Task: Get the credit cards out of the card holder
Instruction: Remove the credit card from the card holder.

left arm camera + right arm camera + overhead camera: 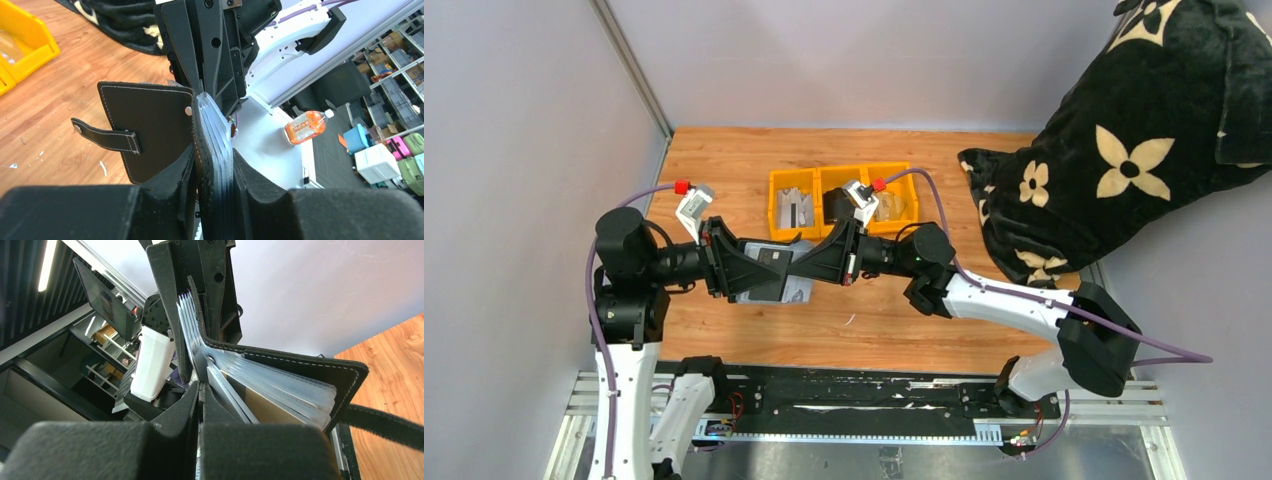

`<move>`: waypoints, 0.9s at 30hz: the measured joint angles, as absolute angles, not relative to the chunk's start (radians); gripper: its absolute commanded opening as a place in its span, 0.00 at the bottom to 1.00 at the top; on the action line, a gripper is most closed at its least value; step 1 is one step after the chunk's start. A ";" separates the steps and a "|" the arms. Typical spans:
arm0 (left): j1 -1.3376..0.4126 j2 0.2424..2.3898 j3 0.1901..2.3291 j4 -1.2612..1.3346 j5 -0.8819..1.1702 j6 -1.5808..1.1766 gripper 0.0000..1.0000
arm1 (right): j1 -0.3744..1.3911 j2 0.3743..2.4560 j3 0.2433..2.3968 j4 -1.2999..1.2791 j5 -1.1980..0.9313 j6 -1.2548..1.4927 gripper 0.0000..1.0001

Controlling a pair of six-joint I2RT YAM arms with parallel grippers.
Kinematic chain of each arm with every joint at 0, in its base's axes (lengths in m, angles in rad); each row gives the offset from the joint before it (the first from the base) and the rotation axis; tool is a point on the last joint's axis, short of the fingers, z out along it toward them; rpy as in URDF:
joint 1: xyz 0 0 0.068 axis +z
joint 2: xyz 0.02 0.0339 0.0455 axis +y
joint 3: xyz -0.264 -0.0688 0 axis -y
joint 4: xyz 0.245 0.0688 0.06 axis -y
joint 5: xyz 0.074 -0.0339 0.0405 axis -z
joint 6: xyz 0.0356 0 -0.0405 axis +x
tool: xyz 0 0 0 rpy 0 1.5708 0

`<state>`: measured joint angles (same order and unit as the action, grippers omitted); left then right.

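Note:
The black card holder point(771, 284) hangs in the air between my two grippers, above the middle of the table. My left gripper point(759, 268) is shut on one cover and its stack of clear sleeves point(215, 150). The other cover point(150, 125), with its strap tab point(105, 136), swings free. My right gripper point(812, 262) faces it. Its jaws are shut on a thin leaf at the open holder point(310, 367), apparently a silvery grey credit card point(227, 392). A tan-gold card point(260, 407) sits in the fanned sleeves.
A yellow three-compartment tray point(839, 172) stands behind the grippers, with pale flat things in its left point(799, 210) and right point(891, 207) compartments. A black flowered cushion point(1124, 150) fills the back right. A grey wall stands along the left.

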<state>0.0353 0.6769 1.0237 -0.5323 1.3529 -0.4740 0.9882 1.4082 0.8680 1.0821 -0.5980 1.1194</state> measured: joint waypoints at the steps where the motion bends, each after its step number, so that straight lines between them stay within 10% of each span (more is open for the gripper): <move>1: 0.035 0.676 1.026 -0.534 1.352 -0.473 0.25 | 0.988 1.404 0.866 1.078 -0.598 1.114 0.00; 17: 0.035 0.676 1.060 -0.556 1.344 -0.467 0.18 | 0.986 1.361 0.849 1.058 -0.597 1.095 0.00; 20: 0.035 0.676 1.074 -0.556 1.343 -0.467 0.18 | 0.985 1.353 0.840 1.054 -0.598 1.093 0.26; 27: 0.035 0.679 1.077 -0.556 1.322 -0.467 0.18 | 0.986 1.355 0.848 1.054 -0.604 1.092 0.37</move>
<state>0.0349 0.6792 1.0771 -0.5560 1.3220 -0.4675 0.9855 1.3548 0.8478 1.0538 -0.6041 1.0924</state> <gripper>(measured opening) 0.216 0.357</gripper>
